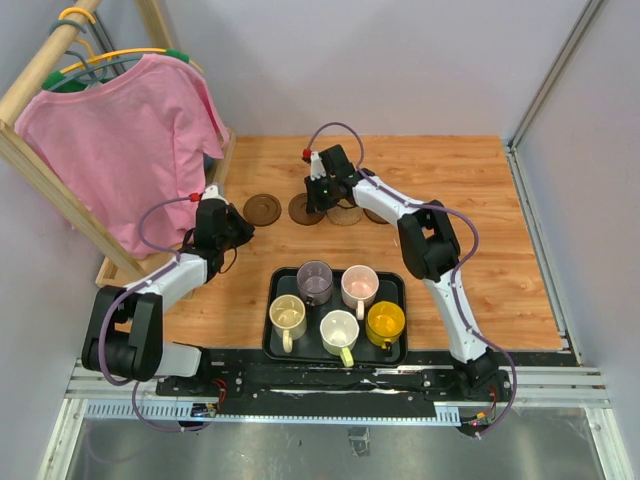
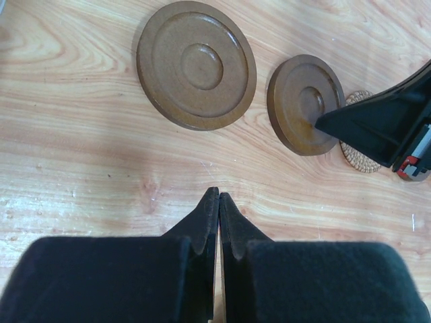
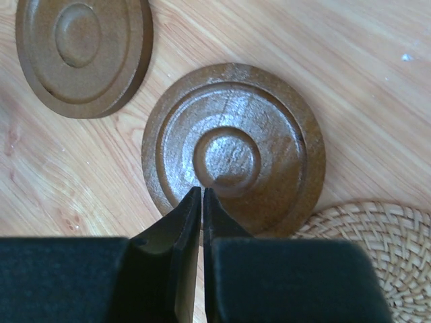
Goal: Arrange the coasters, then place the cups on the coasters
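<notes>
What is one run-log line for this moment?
left pincer: shut, over table | right pincer: shut, tip on brown coaster | cups: five, on tray

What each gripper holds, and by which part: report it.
Nothing is held. The left gripper is shut over the table; the right gripper is shut, tips at the centre of a dark brown coaster, not clasping it.

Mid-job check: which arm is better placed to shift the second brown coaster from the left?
Right, I judge. The right gripper, shut, has its tips on the second brown coaster. The left gripper, also shut, hovers over bare table, apart from it and closer to the leftmost brown coaster.
</notes>
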You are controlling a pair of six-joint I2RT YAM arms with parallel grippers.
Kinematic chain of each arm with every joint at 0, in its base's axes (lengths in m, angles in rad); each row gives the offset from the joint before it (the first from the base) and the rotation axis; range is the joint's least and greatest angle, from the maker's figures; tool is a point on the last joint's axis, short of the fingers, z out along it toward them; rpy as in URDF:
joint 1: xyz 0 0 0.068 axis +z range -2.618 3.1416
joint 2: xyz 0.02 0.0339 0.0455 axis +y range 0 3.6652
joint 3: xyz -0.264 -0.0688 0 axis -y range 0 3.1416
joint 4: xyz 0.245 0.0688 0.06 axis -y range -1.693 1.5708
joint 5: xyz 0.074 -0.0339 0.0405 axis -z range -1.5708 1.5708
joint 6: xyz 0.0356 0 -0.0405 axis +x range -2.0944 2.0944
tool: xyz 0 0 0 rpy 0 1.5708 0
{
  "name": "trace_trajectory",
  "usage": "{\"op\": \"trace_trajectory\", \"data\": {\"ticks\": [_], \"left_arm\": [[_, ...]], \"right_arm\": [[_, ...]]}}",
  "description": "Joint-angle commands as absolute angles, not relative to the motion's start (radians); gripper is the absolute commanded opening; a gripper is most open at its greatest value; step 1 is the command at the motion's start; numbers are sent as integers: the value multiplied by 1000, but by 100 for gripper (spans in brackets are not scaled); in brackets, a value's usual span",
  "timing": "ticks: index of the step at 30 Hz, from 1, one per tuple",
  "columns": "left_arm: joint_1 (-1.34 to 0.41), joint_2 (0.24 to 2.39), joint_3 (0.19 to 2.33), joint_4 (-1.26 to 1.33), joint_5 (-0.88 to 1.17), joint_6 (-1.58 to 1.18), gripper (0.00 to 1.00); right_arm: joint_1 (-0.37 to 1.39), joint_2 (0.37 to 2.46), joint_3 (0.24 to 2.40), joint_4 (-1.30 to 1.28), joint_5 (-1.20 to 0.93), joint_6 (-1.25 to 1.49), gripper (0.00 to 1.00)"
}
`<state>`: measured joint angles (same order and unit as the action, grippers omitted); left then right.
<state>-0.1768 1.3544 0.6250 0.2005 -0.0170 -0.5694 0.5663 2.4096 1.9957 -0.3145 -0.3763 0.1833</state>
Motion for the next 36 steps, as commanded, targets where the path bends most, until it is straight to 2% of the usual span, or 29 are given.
{"op": "trace_trajectory", "data": {"ticks": [1, 36], "left_arm": [[-173, 1328, 616, 224, -29, -574, 5], [-173, 1370, 620, 226, -33, -578, 5]], "right_arm": [[584, 2439, 2054, -324, -391, 194, 6], [609, 2553, 2180, -374, -432, 197, 8]]}}
